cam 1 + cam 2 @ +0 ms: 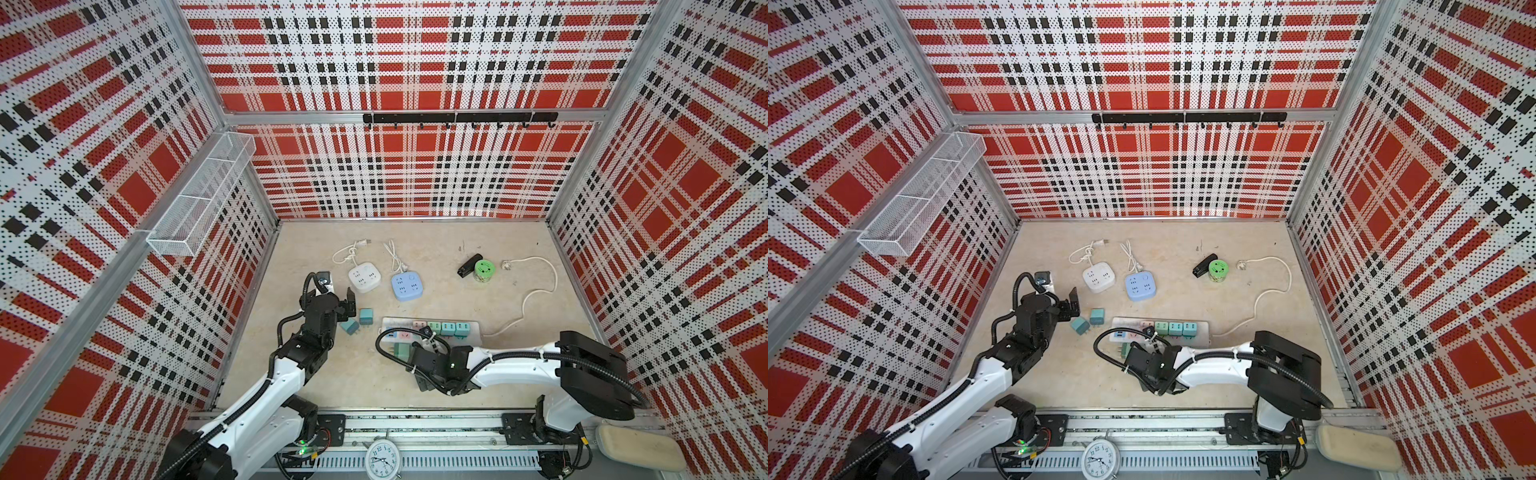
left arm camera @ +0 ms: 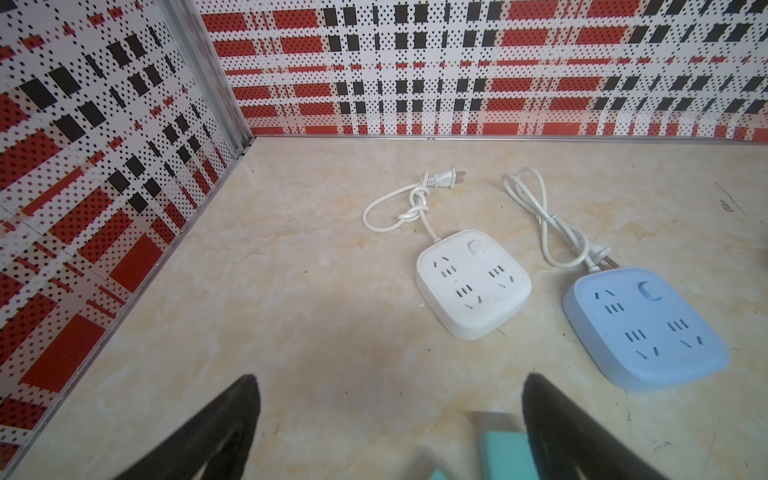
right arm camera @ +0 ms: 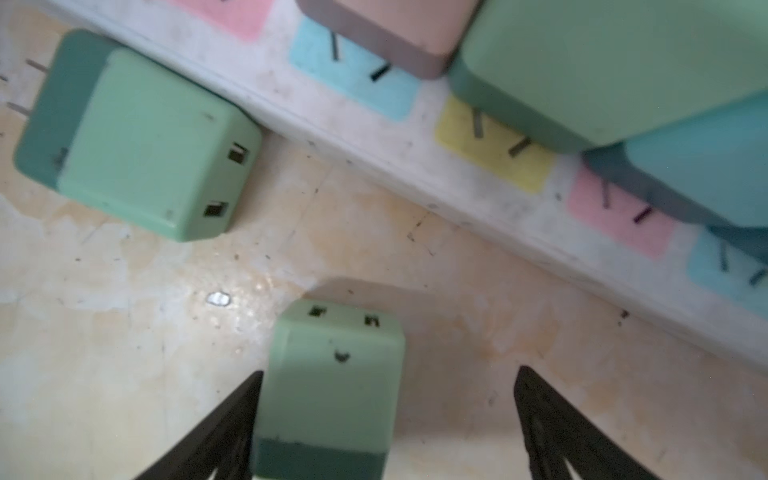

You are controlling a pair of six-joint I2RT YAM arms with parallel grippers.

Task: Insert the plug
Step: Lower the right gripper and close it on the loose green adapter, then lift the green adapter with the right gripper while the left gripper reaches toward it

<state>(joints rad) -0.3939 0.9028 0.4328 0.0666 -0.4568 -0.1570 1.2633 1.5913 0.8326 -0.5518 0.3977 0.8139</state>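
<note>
Step in hand: pick-up of a loose plug; insertion not begun.

Right gripper (image 3: 390,370): low over the tabletop (image 3: 124,332), jaws spread wide, closed on nothing.

Green plug (image 3: 332,374): lies on the tabletop between the right gripper's fingers. The port end points away from the wrist and the darker end points toward it. One flank rests against a finger (image 3: 232,415), with a clear gap to the opposite finger. Judged framed, not gripped. Its prongs are out of sight below the frame edge.

Power strip (image 3: 374,137): just beyond the green plug, running slantwise across the right wrist view. Seated plugs (image 1: 448,328) stand in a row on it. A yellow socket (image 3: 494,145) and its coloured neighbours are only partly covered. A second green plug (image 3: 141,145) lies on its side just beside the strip's edge, prongs showing.

Next move, as judged: close squarely on the green plug's flat flanks, lift, turn the prongs down, and line them up over a free slot pair. The neighbouring seated plugs leave little room for the fingers.

Left gripper (image 1: 348,305): jaws fully apart, empty, hanging by two teal plugs (image 1: 365,316) well left of the strip. One of them (image 2: 503,453) shows beside a finger in the left wrist view.
</note>
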